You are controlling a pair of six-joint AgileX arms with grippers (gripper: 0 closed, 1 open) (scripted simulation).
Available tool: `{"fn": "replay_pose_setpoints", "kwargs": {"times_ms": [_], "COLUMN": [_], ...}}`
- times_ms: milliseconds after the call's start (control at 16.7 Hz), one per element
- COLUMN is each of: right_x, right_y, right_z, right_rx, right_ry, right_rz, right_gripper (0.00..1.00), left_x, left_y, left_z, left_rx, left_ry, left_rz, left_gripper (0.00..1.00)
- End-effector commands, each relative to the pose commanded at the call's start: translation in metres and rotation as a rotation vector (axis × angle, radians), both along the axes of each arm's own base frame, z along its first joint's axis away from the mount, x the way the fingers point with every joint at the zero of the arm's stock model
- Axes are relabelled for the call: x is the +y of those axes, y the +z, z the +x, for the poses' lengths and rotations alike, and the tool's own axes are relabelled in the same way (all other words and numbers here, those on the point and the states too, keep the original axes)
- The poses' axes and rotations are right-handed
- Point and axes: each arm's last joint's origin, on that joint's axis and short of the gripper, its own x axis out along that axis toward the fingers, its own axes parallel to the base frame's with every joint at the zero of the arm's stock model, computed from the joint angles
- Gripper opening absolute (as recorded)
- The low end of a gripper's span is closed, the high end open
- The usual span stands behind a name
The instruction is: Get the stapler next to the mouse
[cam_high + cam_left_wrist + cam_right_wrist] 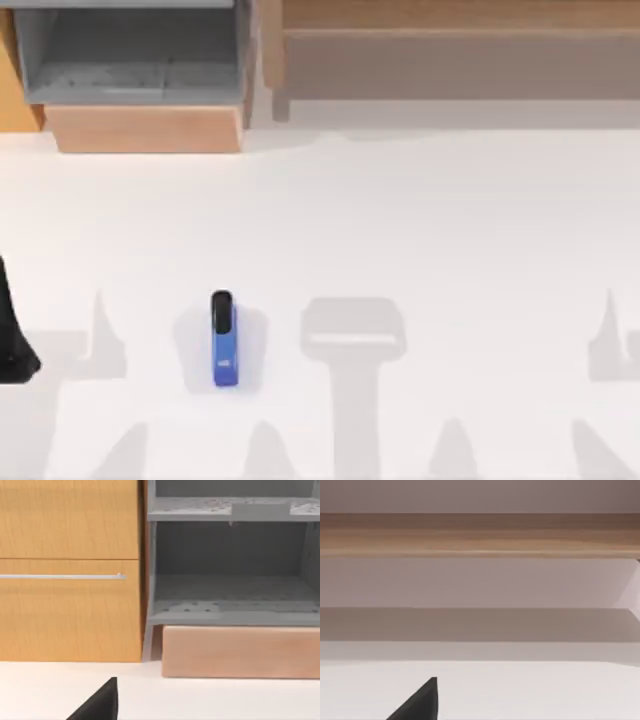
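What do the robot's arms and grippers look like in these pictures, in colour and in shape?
Little of them shows. At the table's left edge in the top view, part of the left arm is plain black, narrow above and widening to an angular end. Each wrist view shows a black, pointed wedge: the left gripper and the right gripper. No cables or markings are visible.

one stapler [225, 340], one grey shelf unit [130, 50], one wooden cabinet [70, 570]

White table [400, 220], furniture along the far edge.
A grey open shelf unit [130, 55] stands beside an orange wooden cabinet [70, 570]; a long wooden shelf [460, 50] runs alongside.
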Motion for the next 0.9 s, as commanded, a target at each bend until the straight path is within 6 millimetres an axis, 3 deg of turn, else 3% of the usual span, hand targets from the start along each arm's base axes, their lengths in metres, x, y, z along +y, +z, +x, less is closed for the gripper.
{"fn": "replay_pose_setpoints", "kwargs": {"times_ms": [240, 540, 720, 900], "right_x": [0.0, 0.0, 0.0, 0.0], "right_y": [0.0, 0.0, 0.0, 0.0], "right_z": [0.0, 0.0, 0.0, 0.0], "right_rx": [0.0, 0.0, 0.0, 0.0], "right_ry": [0.0, 0.0, 0.0, 0.0], "right_rz": [0.0, 0.0, 0.0, 0.0], "right_gripper": [1.0, 1.0, 1.0, 1.0], "left_x": [-0.001, -0.011, -0.026, -0.05], "left_y": [0.006, 0.045, 0.066, 0.072], "left_z": [0.0, 0.011, 0.036, 0.076], "left_rx": [0.021, 0.224, 0.474, 0.787], "left_ry": [-0.009, -0.085, -0.13, -0.139], "left_rz": [-0.014, -0.108, -0.167, -0.199], "left_gripper": [1.0, 1.0, 1.0, 1.0]}}
